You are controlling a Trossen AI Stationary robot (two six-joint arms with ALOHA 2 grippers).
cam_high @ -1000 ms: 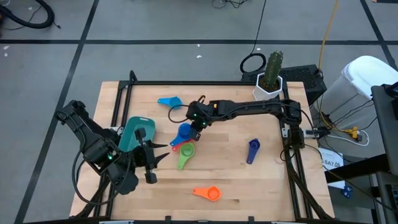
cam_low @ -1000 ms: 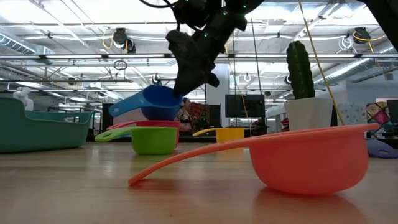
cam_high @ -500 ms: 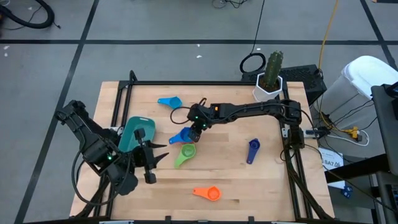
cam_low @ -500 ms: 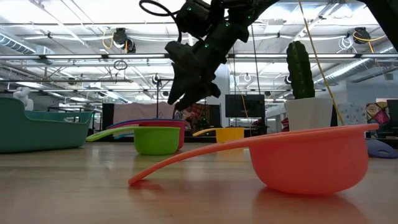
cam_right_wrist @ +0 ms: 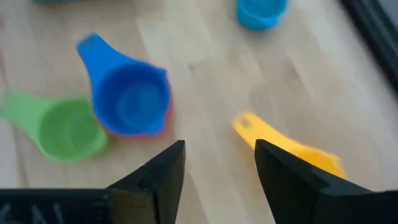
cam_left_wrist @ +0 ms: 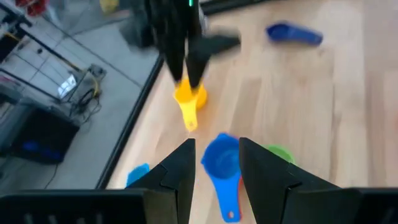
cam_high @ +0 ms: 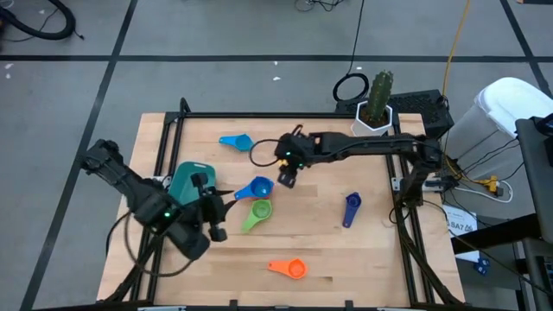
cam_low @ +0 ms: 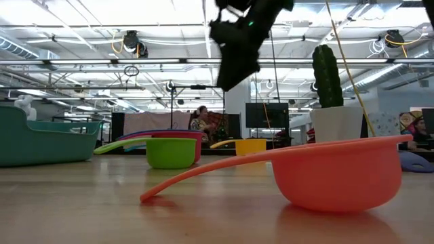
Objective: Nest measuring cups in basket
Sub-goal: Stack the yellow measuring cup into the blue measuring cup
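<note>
The blue cup (cam_high: 257,187) sits nested in the red cup (cam_right_wrist: 165,119), with the green cup (cam_high: 257,213) beside them. My right gripper (cam_high: 288,175) hangs open above the table just to their right, over the yellow cup (cam_right_wrist: 292,151), touching nothing. My left gripper (cam_high: 216,214) is open and empty beside the teal basket (cam_high: 190,183); its fingers point at the blue cup (cam_left_wrist: 221,163). The light blue cup (cam_high: 235,141), dark blue cup (cam_high: 350,209) and orange cup (cam_high: 288,269) rest apart on the table.
A white pot with a cactus (cam_high: 375,112) stands at the table's far right corner. A black frame (cam_high: 259,115) runs along the table's edges. Bare wood lies between the dark blue cup and the green cup.
My right gripper has opened and let go of the blue cup, which has dropped level into the red cup. It has then risen and moved toward the table's right and far edges. My left gripper has shifted a little toward the cups.
</note>
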